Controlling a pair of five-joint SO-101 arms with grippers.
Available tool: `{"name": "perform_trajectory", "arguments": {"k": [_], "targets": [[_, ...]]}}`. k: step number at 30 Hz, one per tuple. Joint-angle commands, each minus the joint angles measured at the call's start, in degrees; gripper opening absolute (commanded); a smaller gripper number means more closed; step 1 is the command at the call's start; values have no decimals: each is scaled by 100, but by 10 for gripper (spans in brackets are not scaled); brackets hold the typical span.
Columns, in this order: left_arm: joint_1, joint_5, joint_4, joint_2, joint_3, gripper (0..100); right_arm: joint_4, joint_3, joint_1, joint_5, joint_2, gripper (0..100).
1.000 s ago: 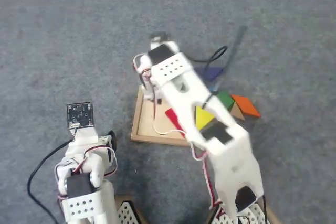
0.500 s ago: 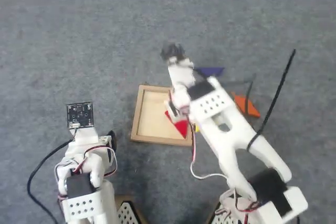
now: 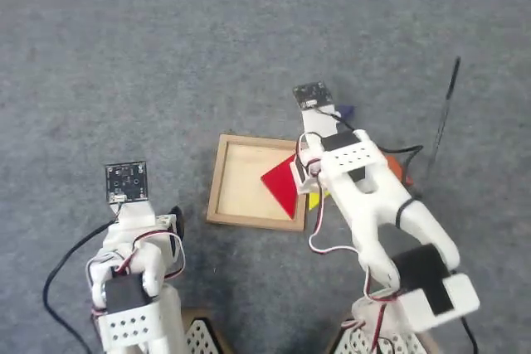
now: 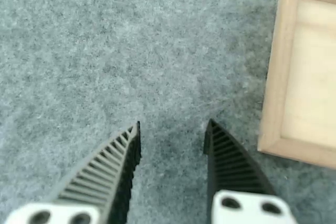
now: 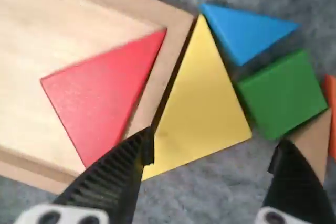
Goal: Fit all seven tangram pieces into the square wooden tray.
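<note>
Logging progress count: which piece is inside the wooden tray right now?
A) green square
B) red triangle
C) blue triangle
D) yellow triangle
B: the red triangle lies on the floor of the tray, while the yellow triangle, green square and blue triangle sit outside its rim.

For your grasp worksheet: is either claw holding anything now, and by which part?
Nothing is held: the left claw and the right claw both stand open, gripping no piece.
</note>
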Motion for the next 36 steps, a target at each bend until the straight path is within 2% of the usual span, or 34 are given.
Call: {"name": "perform_trajectory", "arguments": {"k": [1, 6, 11, 15, 20, 31, 36], "targets": [[9, -26, 18, -114, -57, 186, -48, -343, 66, -79, 92, 347], [9, -26, 18, -114, -57, 186, -57, -554, 119, -79, 769, 347], [9, -26, 18, -114, -57, 186, -31, -1037, 514, -123, 1341, 347], [9, -26, 18, -114, -57, 186, 84, -1055, 523, -123, 1341, 341], [9, -26, 18, -114, -57, 186, 92, -1055, 576, -105, 1349, 250], [9, -26, 18, -114, -57, 186, 127, -1081, 567, -70, 1349, 244], [9, -26, 18, -114, -57, 186, 127, -1081, 532, 484, 1349, 246]]}}
